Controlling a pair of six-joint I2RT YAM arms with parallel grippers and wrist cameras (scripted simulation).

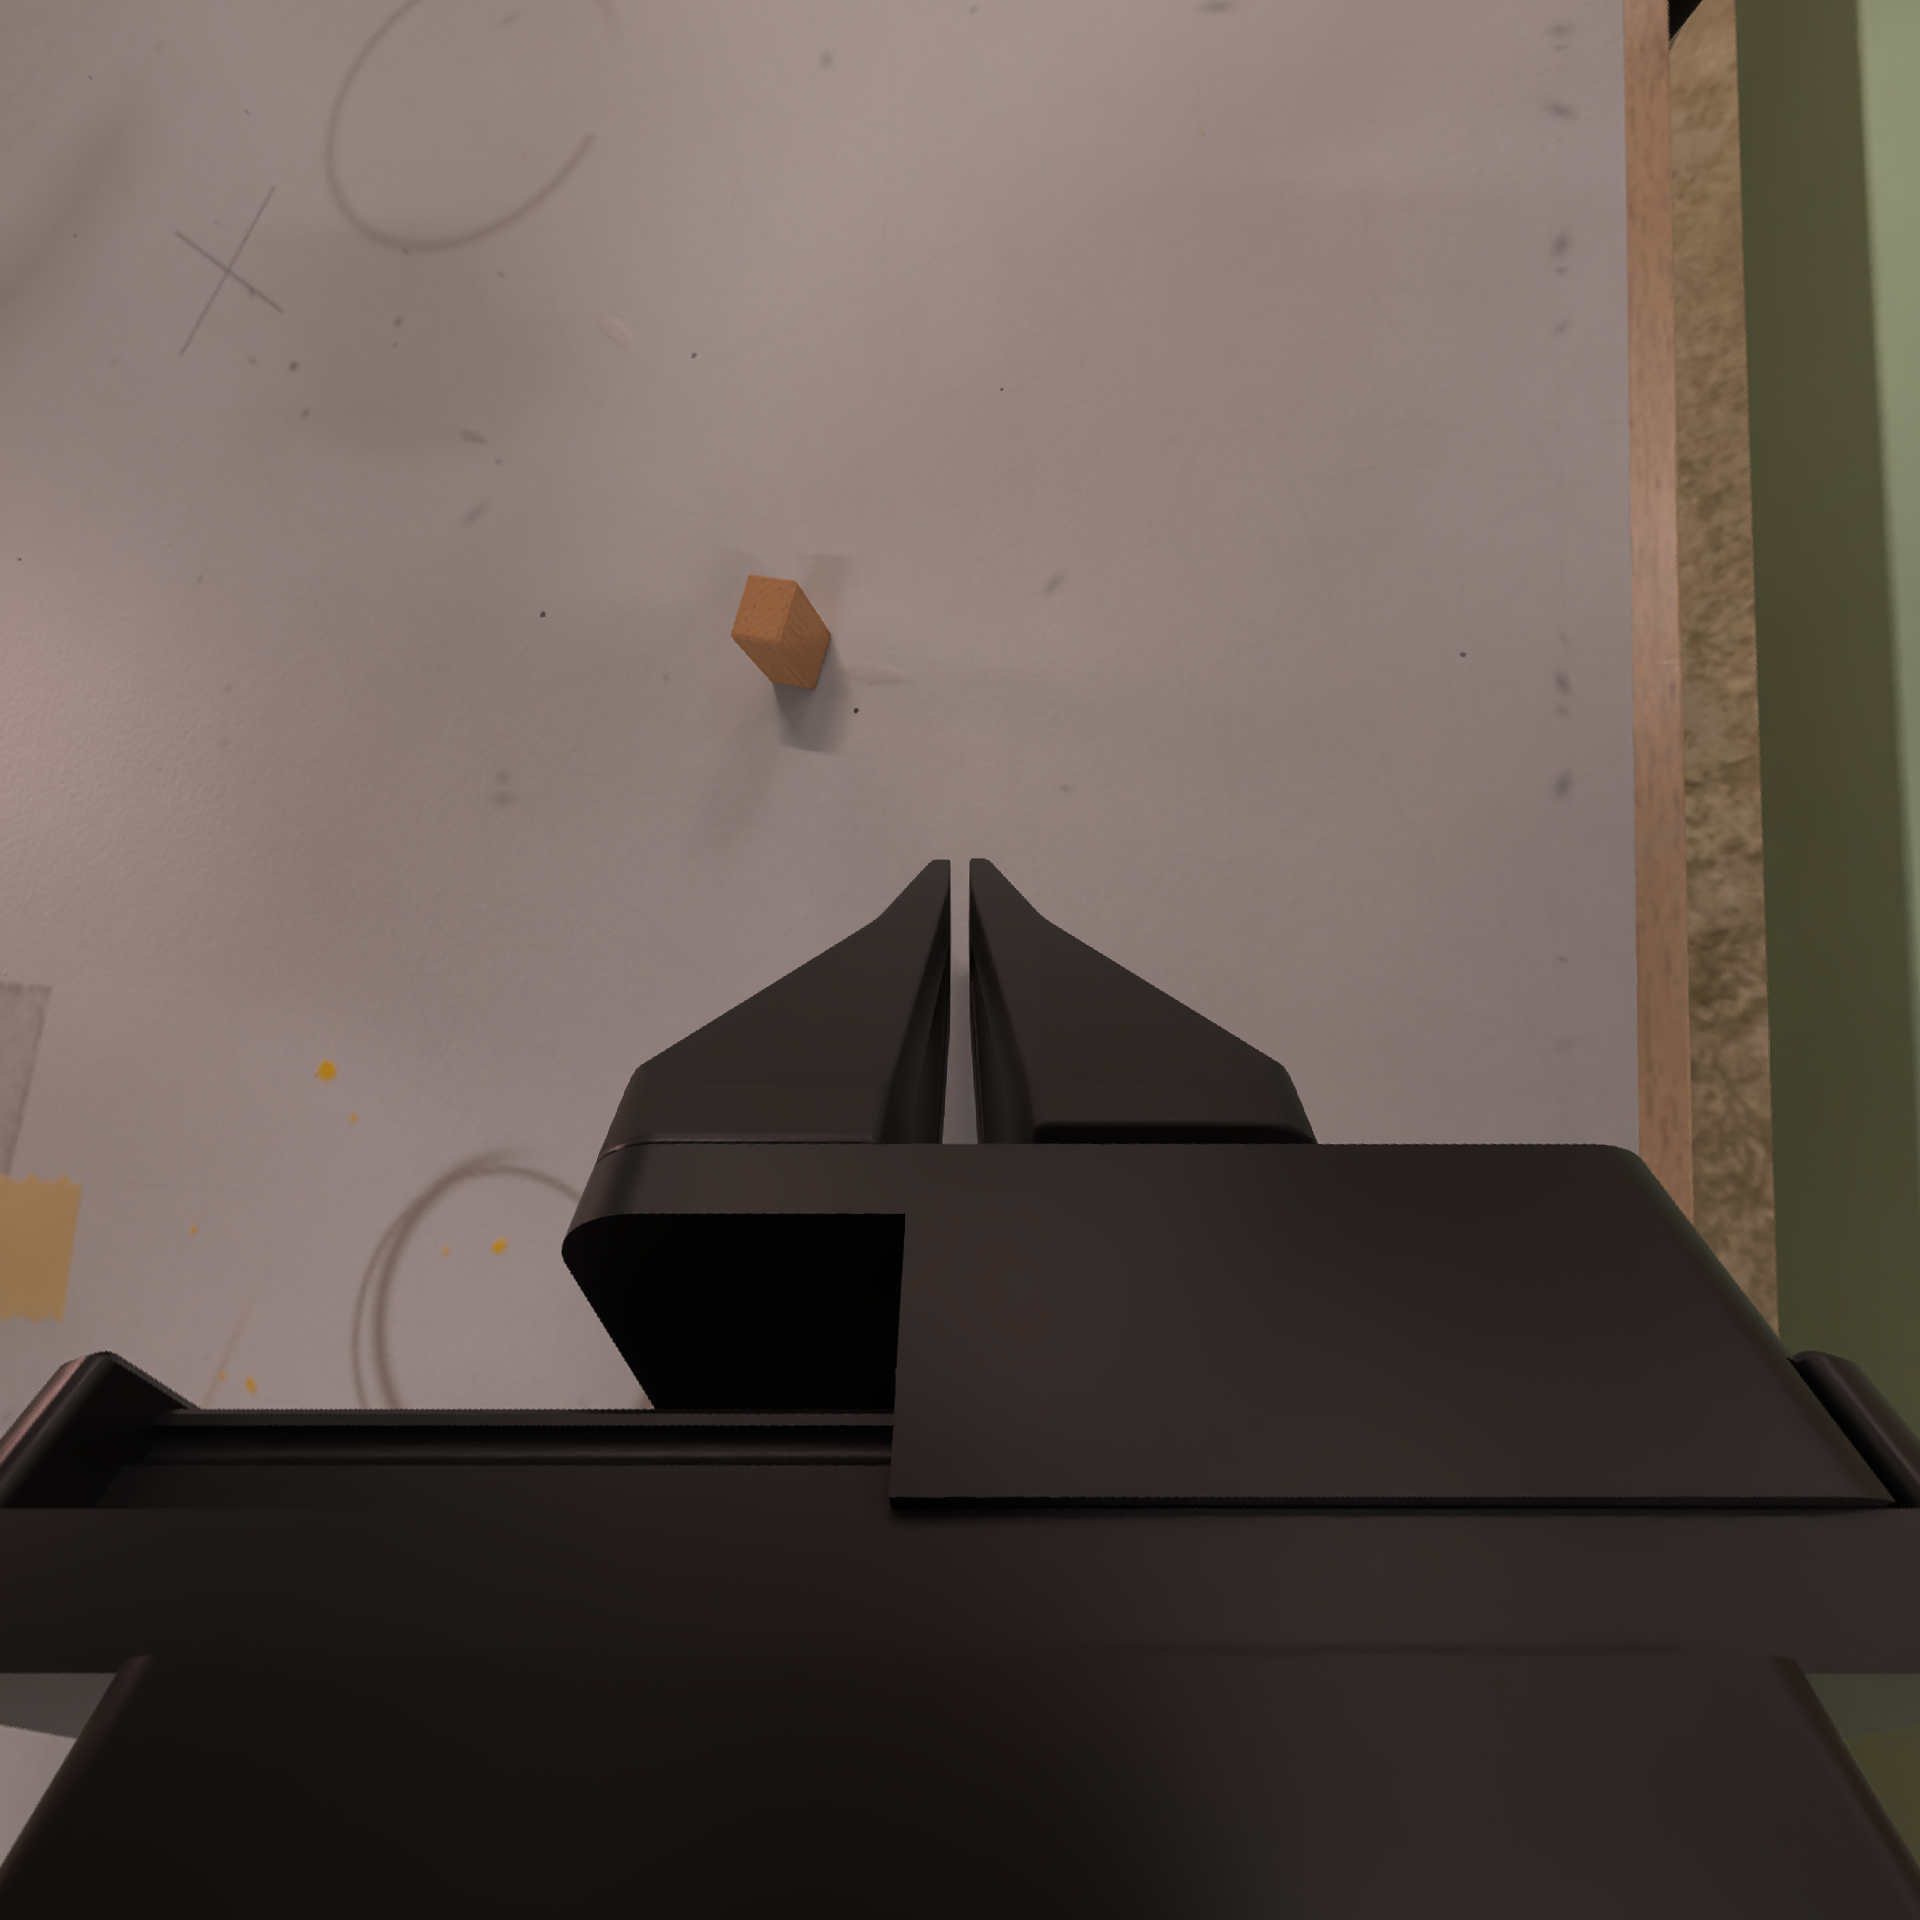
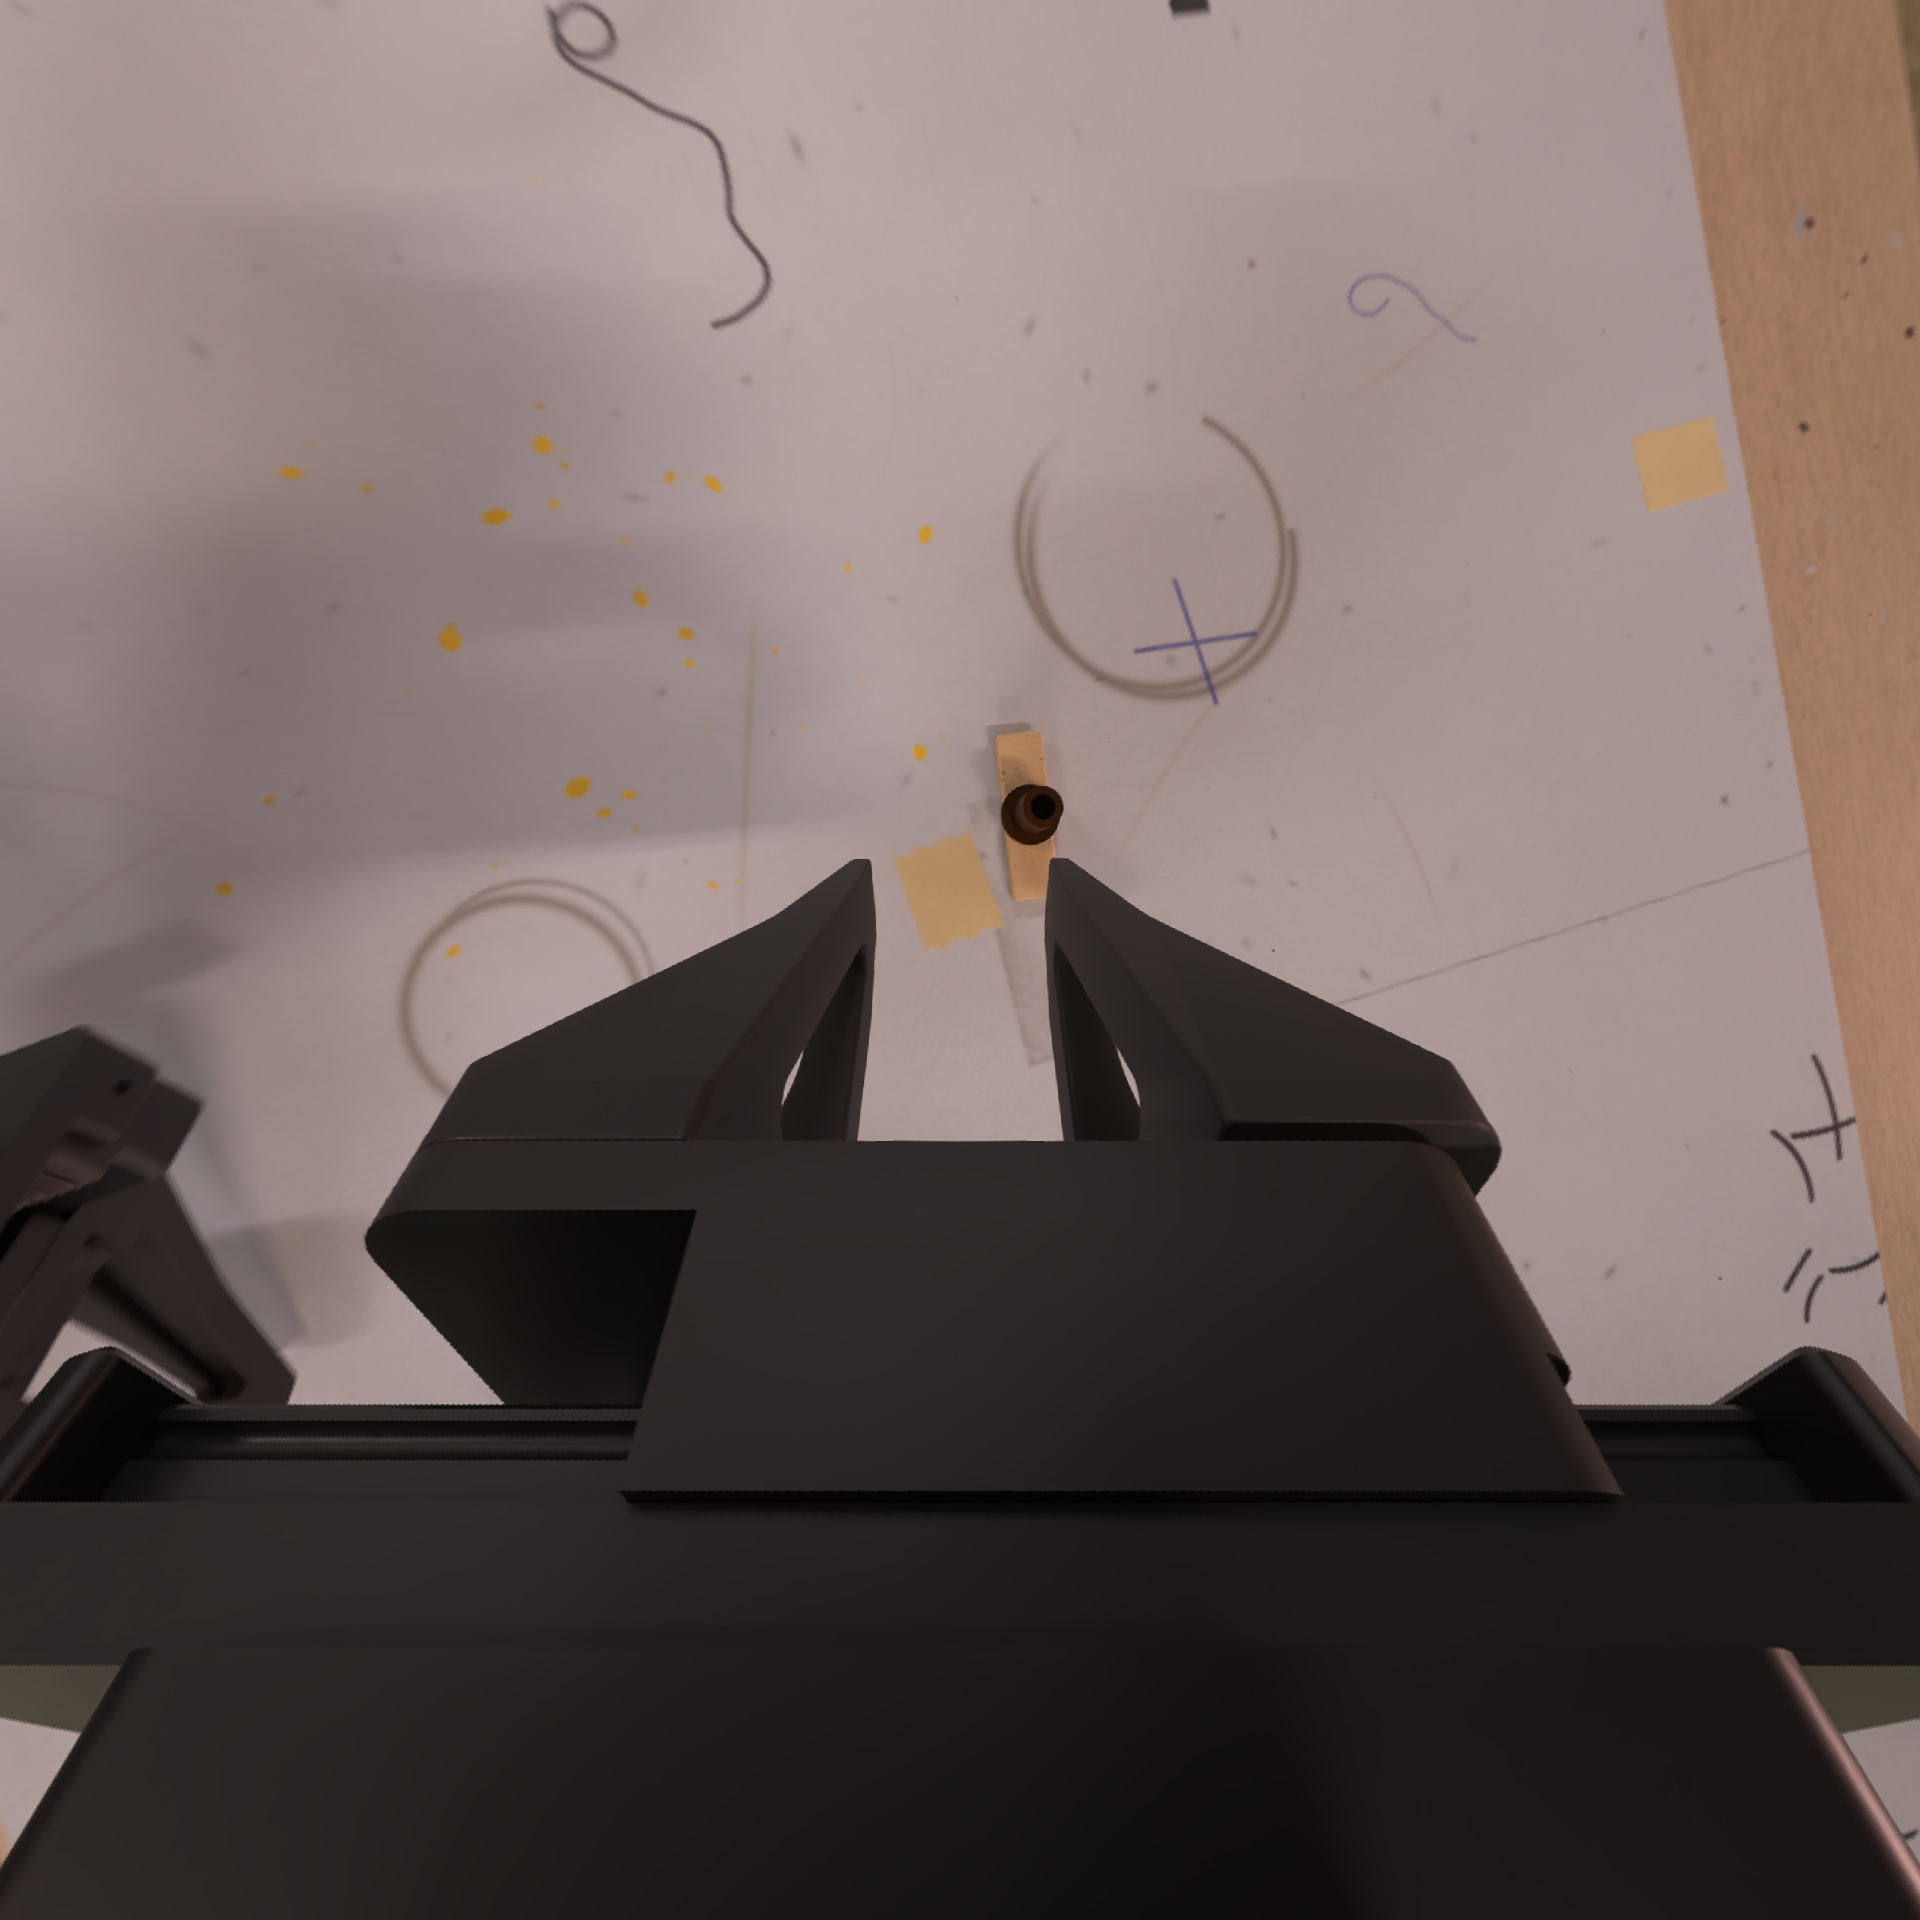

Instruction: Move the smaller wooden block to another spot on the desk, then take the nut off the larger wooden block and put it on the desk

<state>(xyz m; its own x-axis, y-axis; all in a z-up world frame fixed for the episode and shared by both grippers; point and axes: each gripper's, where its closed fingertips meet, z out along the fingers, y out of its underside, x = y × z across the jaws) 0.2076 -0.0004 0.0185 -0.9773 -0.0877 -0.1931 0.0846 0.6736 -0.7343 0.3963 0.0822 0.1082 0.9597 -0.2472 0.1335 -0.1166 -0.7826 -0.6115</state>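
In the left wrist view a small orange-brown wooden block (image 1: 781,632) stands on the white desk, ahead of and a little left of my left gripper (image 1: 960,862). That gripper is shut and empty, high above the desk. In the right wrist view a pale, long wooden block (image 2: 1022,821) lies on the desk with a dark brown nut (image 2: 1031,810) on top of it. My right gripper (image 2: 960,864) is open and empty, above the desk, with the nut just beyond and right of its fingertips.
The desk is marked with pencil circles, crosses, yellow paint spots and tape patches (image 2: 948,891). A wooden edge strip (image 2: 1808,520) runs along the right side; it also shows in the left wrist view (image 1: 1652,623). Part of the other arm (image 2: 94,1195) shows at the lower left.
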